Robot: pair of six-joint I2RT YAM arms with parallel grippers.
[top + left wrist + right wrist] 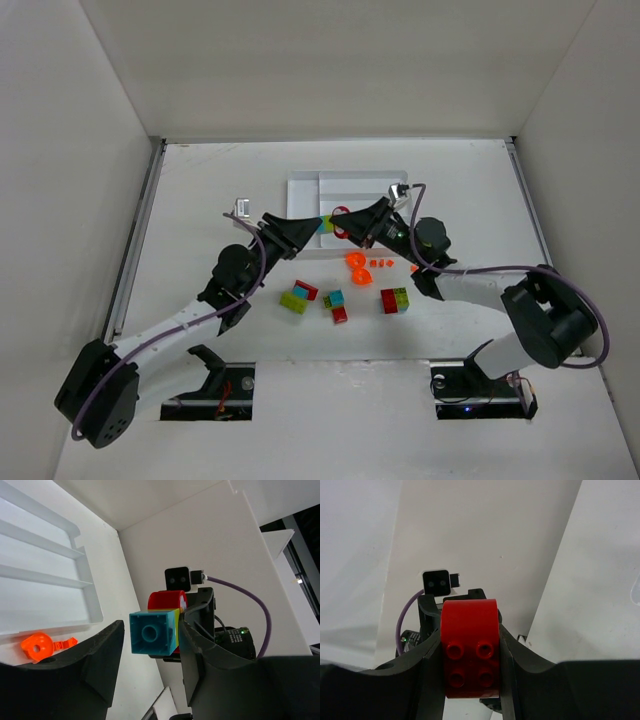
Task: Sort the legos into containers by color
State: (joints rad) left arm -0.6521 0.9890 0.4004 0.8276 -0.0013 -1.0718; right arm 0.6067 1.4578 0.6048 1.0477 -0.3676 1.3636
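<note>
Only the top view shows both arms at once. The left arm and the right arm reach in from the near edge of the worktop, each bent at the elbow. Their tips meet nose to nose over the near edge of the white tray. The tray lies by the far edge, in the middle. Loose legos in red, lime, teal and orange lie on the worktop just near of the tray.

The left wrist view shows more. The left claw is narrow around a teal lego with a lime side. One finger touches it and a thin gap shows by the other, so I cannot tell if it grips. A red lego sits just behind the teal one. An orange round lego lies by the tray's corner.

The right wrist view shows the right claw pressed on both sides of the red lego, up in the air. Its four studs face the camera.
</note>
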